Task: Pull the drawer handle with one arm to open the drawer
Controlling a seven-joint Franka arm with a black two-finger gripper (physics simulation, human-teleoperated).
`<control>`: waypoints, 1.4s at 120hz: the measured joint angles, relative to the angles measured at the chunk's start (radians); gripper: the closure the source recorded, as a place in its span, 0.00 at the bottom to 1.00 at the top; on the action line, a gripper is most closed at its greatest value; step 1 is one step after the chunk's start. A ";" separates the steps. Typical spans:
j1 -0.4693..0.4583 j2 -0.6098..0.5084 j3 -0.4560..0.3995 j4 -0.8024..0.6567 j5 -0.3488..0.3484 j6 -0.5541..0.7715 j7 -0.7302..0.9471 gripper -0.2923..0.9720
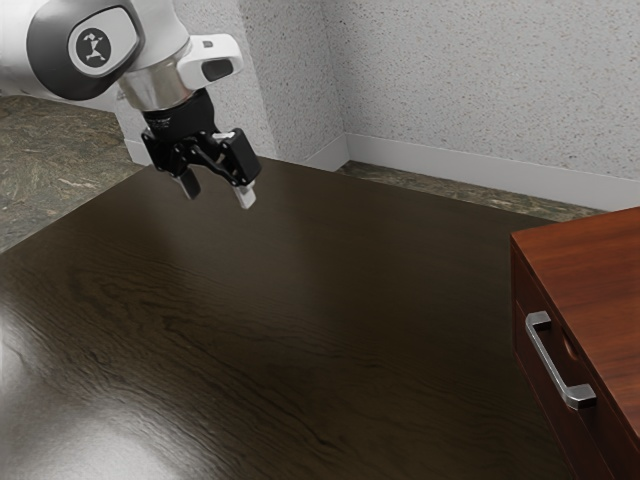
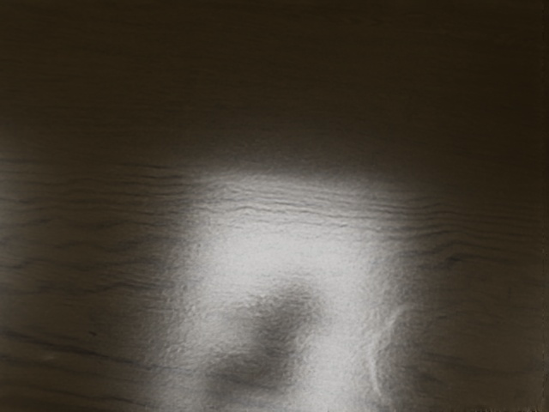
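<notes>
Presently, at the exterior view's upper left, the white-and-grey robot arm point(image 1: 90, 45) reaches in over the dark brown wood-grain table point(image 1: 300, 300). Its black two-finger gripper point(image 1: 218, 193) hangs above the table's far left part, tilted toward the exterior view's right. The fingers stand spread apart with clear space between them; nothing is grasped and nothing touches them.

The wrist view shows the same wood grain below the hand, with a pale patch of glare point(image 2: 283, 257) and a blurred dark shape inside it, possibly a reflection.

At the exterior view's right edge stands the reddish-brown wooden cabinet point(image 1: 590, 260), well apart from the gripper. On its drawer front point(image 1: 528, 290) sits the silver metal bar handle point(image 1: 555, 360), untouched. The drawer front appears flush with the cabinet body, though the angle makes this hard to confirm.
</notes>
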 joint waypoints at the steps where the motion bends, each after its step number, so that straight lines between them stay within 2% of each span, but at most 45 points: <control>1: 0.000 0.001 0.000 0.000 -0.001 0.000 0.000 0.23; 9: -0.022 0.014 0.032 0.000 -0.026 -0.001 0.000 0.23; 25: 0.018 0.018 0.050 0.006 -0.057 -0.004 -0.004 0.23; 33: 0.020 0.006 0.050 0.108 -0.064 -0.045 -0.026 0.23; 49: 0.085 -0.143 0.072 0.210 -0.071 -0.176 -0.117 0.23; 60: 0.009 -0.230 0.088 0.217 -0.109 -0.266 -0.182 0.23; 83: -0.001 -0.282 0.123 0.217 -0.154 -0.389 -0.278 0.23; 95: 0.027 -0.290 0.122 0.218 -0.163 -0.424 -0.313 0.23; 97: 0.007 -0.288 0.129 0.217 -0.163 -0.428 -0.318 0.23; 99: -0.063 -0.286 0.183 0.216 -0.159 -0.430 -0.323 0.23; 101: -0.176 -0.284 0.276 0.210 -0.154 -0.430 -0.329 0.23; 108: -0.664 -0.281 0.687 0.164 -0.125 -0.421 -0.352 0.23; 112: -0.878 -0.279 0.858 0.151 -0.098 -0.416 -0.366 0.23; 116: -1.003 -0.282 0.950 0.143 -0.074 -0.412 -0.379 0.23; 120: -1.071 -0.285 0.992 0.137 -0.055 -0.408 -0.392 0.23; 127: -1.124 -0.302 1.018 0.103 -0.033 -0.400 -0.412 0.23; 136: -1.136 -0.452 1.029 -0.107 -0.052 -0.331 -0.437 0.23; 151: -1.025 -0.535 1.028 -0.240 -0.158 -0.247 -0.474 0.23; 158: -0.941 -0.555 1.022 -0.264 -0.237 -0.215 -0.488 0.23; 168: -0.884 -0.612 0.947 -0.372 -0.351 -0.119 -0.509 0.24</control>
